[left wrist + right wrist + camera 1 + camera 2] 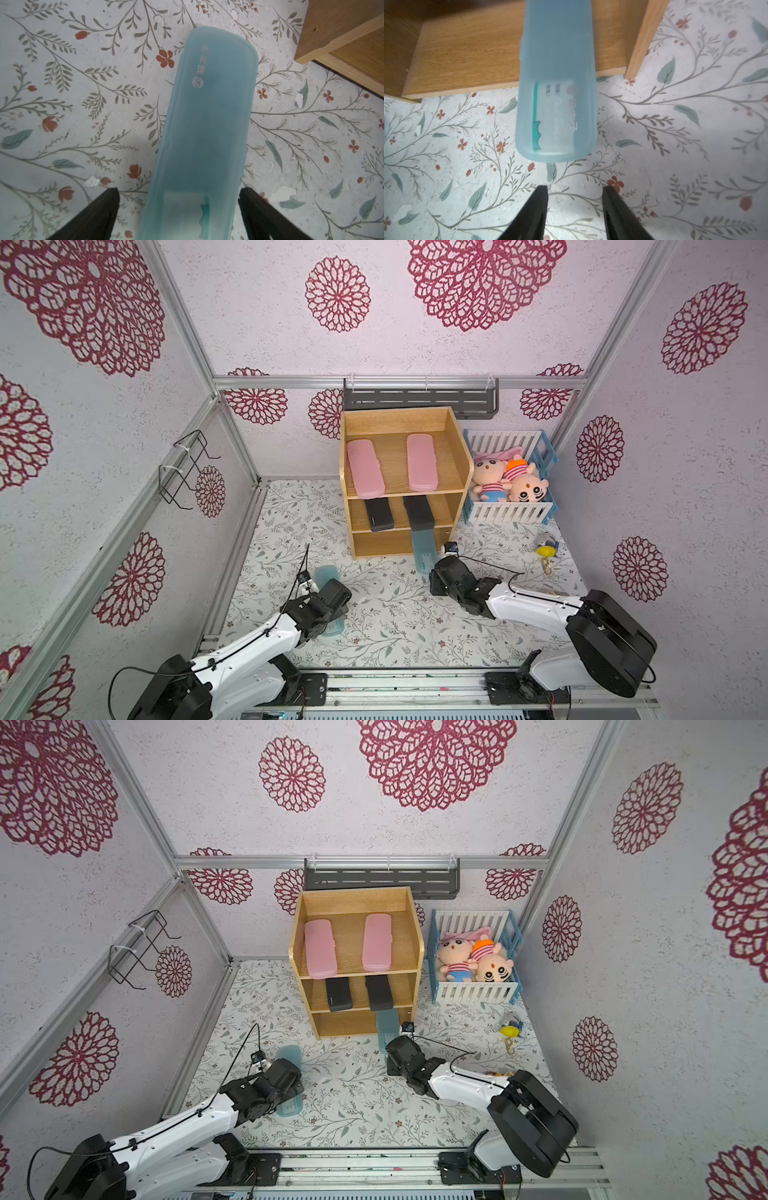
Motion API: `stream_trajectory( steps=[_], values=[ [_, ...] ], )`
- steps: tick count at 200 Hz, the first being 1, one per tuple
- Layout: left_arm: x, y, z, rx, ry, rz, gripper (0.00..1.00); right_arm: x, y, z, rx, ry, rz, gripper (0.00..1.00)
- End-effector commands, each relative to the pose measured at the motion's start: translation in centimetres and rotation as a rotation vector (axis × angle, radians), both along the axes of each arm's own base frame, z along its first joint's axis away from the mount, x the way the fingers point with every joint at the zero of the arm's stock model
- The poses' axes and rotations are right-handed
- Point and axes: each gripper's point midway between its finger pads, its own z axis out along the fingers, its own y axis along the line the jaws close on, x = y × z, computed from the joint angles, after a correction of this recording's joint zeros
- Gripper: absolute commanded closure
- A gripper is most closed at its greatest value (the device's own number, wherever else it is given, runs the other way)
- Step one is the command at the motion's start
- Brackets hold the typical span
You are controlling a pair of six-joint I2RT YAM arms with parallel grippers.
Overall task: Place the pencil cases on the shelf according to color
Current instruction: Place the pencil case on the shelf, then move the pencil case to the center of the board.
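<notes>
The wooden shelf (456, 439) (412, 919) stands at the back. Two pink pencil cases (365, 468) (422, 462) lie on its top tier, and two black ones (379, 514) (419, 512) on the middle tier. A translucent blue case (424, 549) (556, 83) lies half inside the bottom tier, its labelled end out on the mat. My right gripper (575, 187) stands open just short of that end, with nothing between its fingers. A second blue case (207, 124) (326, 574) lies on the mat. My left gripper (180, 189) is open astride it, both fingers clear of its sides.
A white-and-blue crib (511, 512) with plush toys stands right of the shelf. A small yellow toy (546, 551) lies on the mat in front of it. A dark grey rack (419, 400) hangs behind the shelf and a wire holder (187, 468) on the left wall.
</notes>
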Motion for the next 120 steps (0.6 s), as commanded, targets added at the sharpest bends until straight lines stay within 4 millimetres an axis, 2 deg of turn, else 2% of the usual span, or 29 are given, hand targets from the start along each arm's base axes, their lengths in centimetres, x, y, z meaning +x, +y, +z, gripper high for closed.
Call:
stream_trajectory(
  steps=[1,47,73,103,120],
  values=[
    [0.3,-0.2,0.0,-0.014,-0.001,0.004,0.03,0.9,1.6,0.4,0.044,-0.022,0.022,0.52],
    [0.4,-0.6,-0.6,-0.005,0.021,-0.011,0.03,3.3,1.9,-0.3,0.000,-0.030,-0.003,0.52],
    [0.7,-1.0,-1.1,0.019,0.056,-0.032,0.03,4.5,2.0,0.2,-0.004,-0.050,-0.009,0.52],
    [1.0,-1.7,-2.1,0.037,0.105,-0.055,0.03,4.8,2.2,1.2,0.002,-0.067,0.001,0.49],
    [1.1,-2.5,-2.7,0.018,0.128,-0.074,0.03,4.2,2.1,1.7,0.019,-0.068,0.009,0.48]
  ],
)
